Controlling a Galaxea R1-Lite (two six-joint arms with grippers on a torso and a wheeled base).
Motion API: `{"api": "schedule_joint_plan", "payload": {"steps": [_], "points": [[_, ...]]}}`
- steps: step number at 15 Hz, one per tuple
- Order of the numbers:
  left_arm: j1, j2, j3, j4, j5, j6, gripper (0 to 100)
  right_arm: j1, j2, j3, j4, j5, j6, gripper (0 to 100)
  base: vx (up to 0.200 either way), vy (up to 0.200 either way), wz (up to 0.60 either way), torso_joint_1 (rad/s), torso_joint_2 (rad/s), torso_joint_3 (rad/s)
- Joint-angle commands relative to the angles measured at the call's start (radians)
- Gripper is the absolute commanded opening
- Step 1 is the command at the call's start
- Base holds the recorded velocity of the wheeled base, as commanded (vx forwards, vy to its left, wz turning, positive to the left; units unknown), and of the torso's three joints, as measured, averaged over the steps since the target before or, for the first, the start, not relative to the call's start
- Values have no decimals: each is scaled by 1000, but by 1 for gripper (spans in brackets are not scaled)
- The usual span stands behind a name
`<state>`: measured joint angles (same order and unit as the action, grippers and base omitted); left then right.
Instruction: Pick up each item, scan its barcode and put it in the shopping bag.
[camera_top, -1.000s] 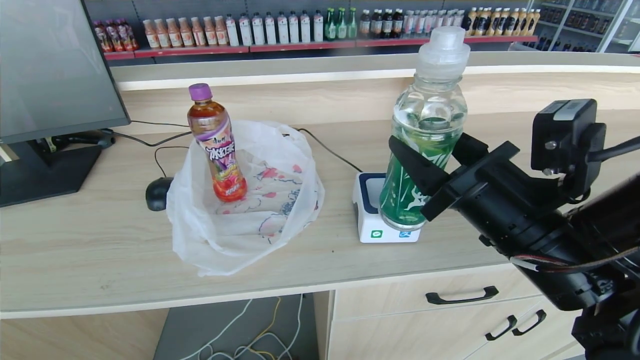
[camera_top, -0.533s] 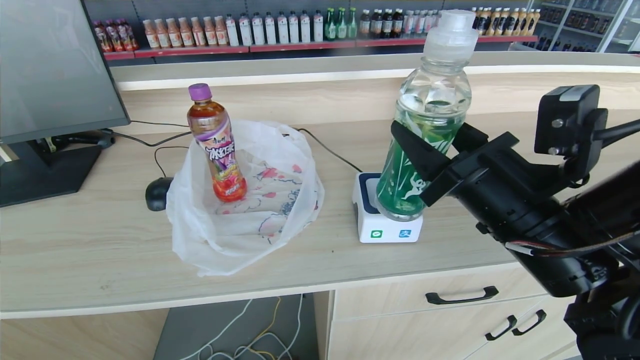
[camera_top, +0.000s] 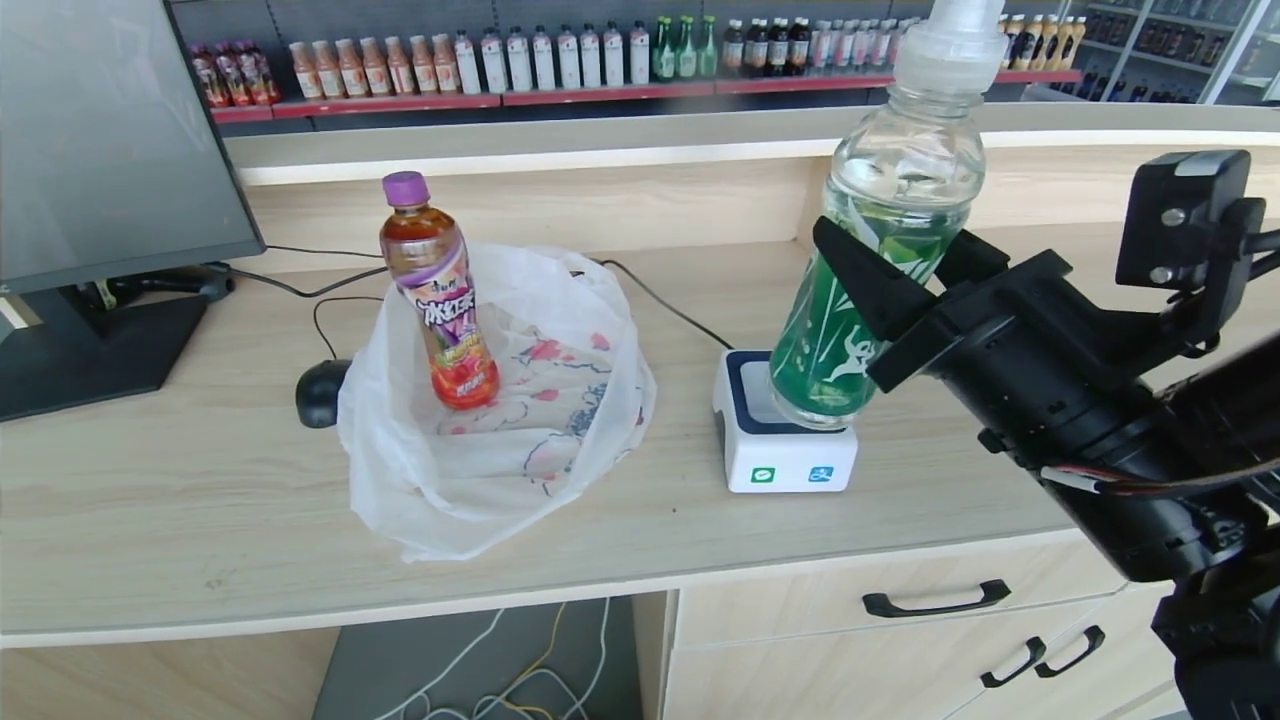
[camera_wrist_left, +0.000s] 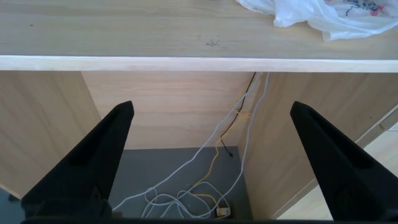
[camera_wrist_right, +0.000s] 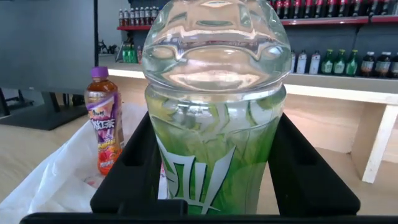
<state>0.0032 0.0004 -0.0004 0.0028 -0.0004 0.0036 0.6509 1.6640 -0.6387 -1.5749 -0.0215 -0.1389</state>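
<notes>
left wrist view has the left gripper (camera_wrist_left: 211, 112) with its fingers wide apart and nothing between them; the counter edge (camera_wrist_left: 186, 62) lies beyond them. in the head view, well to the left of the right arm's fingers, the shopping bag (camera_top: 560, 400) lies open on the counter with a purple-capped tea bottle (camera_top: 440, 300) standing in it. just below and left of those fingers sits the white scanner (camera_top: 790, 465). the right gripper (camera_top: 895, 260) is clamped on the green bottle (camera_top: 840, 350), gripping it at the label, with the cap leaning off to the right. over the last second this bottle has risen from the scanner and tipped further, so its base now appears to hang just over the scanner window. by my judgement the scan is under way or just done, and the carry leftward to the bag comes next.
</notes>
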Motion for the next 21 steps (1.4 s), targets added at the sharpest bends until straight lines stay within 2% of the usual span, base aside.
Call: {"api": "schedule_joint_plan", "payload": {"steps": [1, 6, 8, 10, 21], "points": [[0, 1, 0, 0, 0, -1, 100, 1, 0, -6, 4, 2, 2, 0, 0, 200, 0, 7, 7, -2], [0, 0, -1, 0, 0, -2, 100, -4, 2, -9, 4, 2, 16, 0, 0, 200, 0, 4, 9, 1], [0, 1, -1, 0, 0, -4, 100, -40, -6, -29, 4, 2, 16, 0, 0, 200, 0, 5, 5, 5], [0, 0, 0, -1, 0, -4, 100, -40, -17, -27, 4, 3, 16, 0, 0, 200, 0, 2, 5, 2], [0, 0, 0, -1, 0, 1, 100, -79, 37, -39, 4, 2, 15, 0, 0, 0, 0, 0, 0, 0]]}}
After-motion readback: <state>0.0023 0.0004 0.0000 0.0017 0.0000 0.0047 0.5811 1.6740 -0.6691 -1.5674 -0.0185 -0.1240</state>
